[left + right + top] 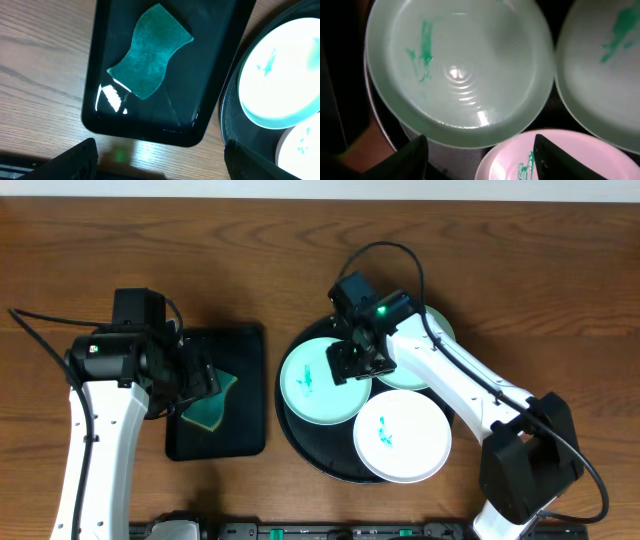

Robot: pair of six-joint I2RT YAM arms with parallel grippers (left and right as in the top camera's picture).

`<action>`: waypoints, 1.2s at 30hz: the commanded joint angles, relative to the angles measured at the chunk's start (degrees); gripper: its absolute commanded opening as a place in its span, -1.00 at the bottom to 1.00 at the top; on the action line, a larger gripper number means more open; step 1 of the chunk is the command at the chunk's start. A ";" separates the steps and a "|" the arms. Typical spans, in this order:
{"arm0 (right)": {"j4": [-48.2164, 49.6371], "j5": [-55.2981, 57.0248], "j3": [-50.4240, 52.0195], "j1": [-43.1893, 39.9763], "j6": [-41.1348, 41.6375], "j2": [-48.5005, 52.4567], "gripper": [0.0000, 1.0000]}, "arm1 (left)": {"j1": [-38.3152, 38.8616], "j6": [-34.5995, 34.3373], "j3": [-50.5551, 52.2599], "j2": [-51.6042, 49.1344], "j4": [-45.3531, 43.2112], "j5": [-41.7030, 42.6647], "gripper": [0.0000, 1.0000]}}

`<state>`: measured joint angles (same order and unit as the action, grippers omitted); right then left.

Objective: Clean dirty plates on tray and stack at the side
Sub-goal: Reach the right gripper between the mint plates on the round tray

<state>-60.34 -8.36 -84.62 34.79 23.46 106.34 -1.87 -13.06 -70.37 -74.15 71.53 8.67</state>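
Note:
The round black tray (300,448) holds three plates. A mint-green plate (310,385) with teal smears lies at its left, a second mint-green plate (402,376) lies at the back, partly under my right arm, and a white plate (403,435) with a teal smear lies at the front. My right gripper (355,362) is open and empty above the left mint plate's (460,70) right side. My left gripper (200,375) is open and empty above a teal sponge (150,50).
The sponge (210,405) lies in a smaller rectangular black tray (225,442) on the wooden table, left of the round tray. The left wrist view shows that tray's rim (105,75) close beside the round tray's edge (227,105).

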 commanded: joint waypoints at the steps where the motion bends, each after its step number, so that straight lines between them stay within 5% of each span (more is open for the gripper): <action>1: 1.29 2.34 2.16 0.94 10.80 -0.26 0.41 | -0.20 0.55 -1.11 -0.07 -0.02 -0.11 0.63; 30: 15.43 10.99 15.80 1.86 13.16 -0.13 0.16 | -0.20 0.55 -1.11 -0.07 0.02 -0.11 0.63; 36: 19.54 11.34 18.08 1.09 13.14 -0.13 -0.11 | -0.20 0.55 -1.11 -0.07 0.02 -0.11 0.63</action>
<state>-42.26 1.80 -67.31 36.29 35.83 106.34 -1.87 -13.06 -70.37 -74.15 71.53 8.67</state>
